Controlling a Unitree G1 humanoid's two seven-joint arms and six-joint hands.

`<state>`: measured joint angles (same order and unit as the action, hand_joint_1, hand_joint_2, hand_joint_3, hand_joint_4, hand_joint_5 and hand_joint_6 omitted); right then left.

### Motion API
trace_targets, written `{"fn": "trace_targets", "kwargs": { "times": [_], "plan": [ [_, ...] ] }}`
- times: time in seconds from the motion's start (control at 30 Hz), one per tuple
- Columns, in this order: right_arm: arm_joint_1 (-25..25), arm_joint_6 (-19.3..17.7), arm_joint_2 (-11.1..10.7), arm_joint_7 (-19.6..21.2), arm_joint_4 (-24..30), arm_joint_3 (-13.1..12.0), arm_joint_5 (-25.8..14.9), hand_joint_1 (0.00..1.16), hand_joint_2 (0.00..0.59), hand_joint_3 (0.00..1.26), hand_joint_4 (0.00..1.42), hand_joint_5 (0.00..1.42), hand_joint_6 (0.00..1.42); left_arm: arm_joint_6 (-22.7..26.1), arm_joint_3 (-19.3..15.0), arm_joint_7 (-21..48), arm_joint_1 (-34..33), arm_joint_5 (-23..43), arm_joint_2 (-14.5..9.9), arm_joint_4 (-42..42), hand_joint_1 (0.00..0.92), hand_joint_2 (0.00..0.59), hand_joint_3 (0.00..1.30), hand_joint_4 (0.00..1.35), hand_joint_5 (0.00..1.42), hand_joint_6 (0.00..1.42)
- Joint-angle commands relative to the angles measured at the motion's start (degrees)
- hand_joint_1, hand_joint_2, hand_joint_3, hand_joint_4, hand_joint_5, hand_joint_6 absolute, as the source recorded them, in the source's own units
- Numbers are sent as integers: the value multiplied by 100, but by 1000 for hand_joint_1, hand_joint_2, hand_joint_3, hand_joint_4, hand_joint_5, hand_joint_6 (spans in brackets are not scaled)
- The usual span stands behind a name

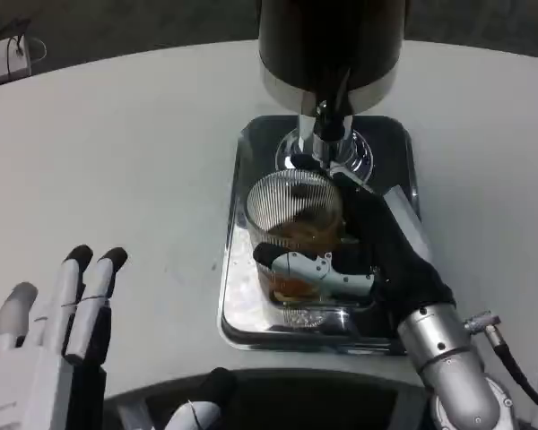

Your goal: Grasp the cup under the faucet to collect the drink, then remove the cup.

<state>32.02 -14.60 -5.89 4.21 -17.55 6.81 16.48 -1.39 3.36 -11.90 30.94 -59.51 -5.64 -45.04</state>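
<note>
One ribbed glass cup (294, 228), amber-filled.

Dim, soft-focus picture; glare glints off the metal tray (238, 296).

The cup (293, 215) was clear ribbed glass. Beneath it, the tray (238, 296) was mirror-glossy metal; on the tray the dispenser (327, 45) looked glossy black above a chrome band. The worktop (125, 152) was matt white.
</note>
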Motion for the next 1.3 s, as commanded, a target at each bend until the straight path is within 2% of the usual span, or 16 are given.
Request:
{"fn": "trace_targets", "kwargs": {
  "times": [0.03, 0.07, 0.17, 0.27, 0.4, 0.43, 0.5, 0.77, 1.3],
  "plan": [
    [49, -30, 69, 212, -48, -59, 18, 1094, 171, 356, 525, 668, 1122, 18, -53, 103, 56, -142, 29, -101, 0, 123, 104, 0, 150, 0],
    [29, -55, 76, 263, -26, -70, 22, 1103, 175, 371, 551, 703, 1167, 15, -56, 114, 44, -145, 26, -96, 0, 123, 104, 0, 150, 0],
    [-14, -98, 89, 347, 15, -104, -6, 1141, 177, 526, 681, 839, 1291, 14, -58, 125, 9, -158, 32, -86, 0, 123, 104, 0, 150, 0],
    [-34, -173, 78, 395, 52, -156, -34, 1153, 176, 606, 778, 936, 1374, 21, -51, 151, -52, -168, 41, -63, 0, 123, 104, 0, 150, 0],
    [-44, -253, 47, 447, 100, -207, -18, 1162, 139, 701, 883, 1056, 1424, 14, -29, 195, -120, -198, 53, -33, 0, 123, 104, 0, 150, 0],
    [-48, -269, 38, 456, 108, -214, -9, 1162, 108, 721, 900, 1070, 1424, 12, -19, 207, -141, -213, 55, -25, 0, 123, 104, 0, 150, 0],
    [-69, -304, 20, 465, 128, -213, 8, 1162, 103, 746, 925, 1103, 1424, 12, -5, 225, -167, -233, 62, -16, 0, 122, 104, 0, 150, 0],
    [-323, -404, -3, 418, 433, -175, -22, 1162, 88, 787, 965, 1170, 1424, 1, 67, 234, -193, -252, 109, 32, 0, 122, 106, 0, 150, 0],
    [-1260, -388, -27, 164, 1583, -73, -107, 1162, 86, 803, 976, 1190, 1424, -34, 115, 195, -276, -153, 96, 142, 0, 121, 114, 0, 150, 0]
  ]
}}
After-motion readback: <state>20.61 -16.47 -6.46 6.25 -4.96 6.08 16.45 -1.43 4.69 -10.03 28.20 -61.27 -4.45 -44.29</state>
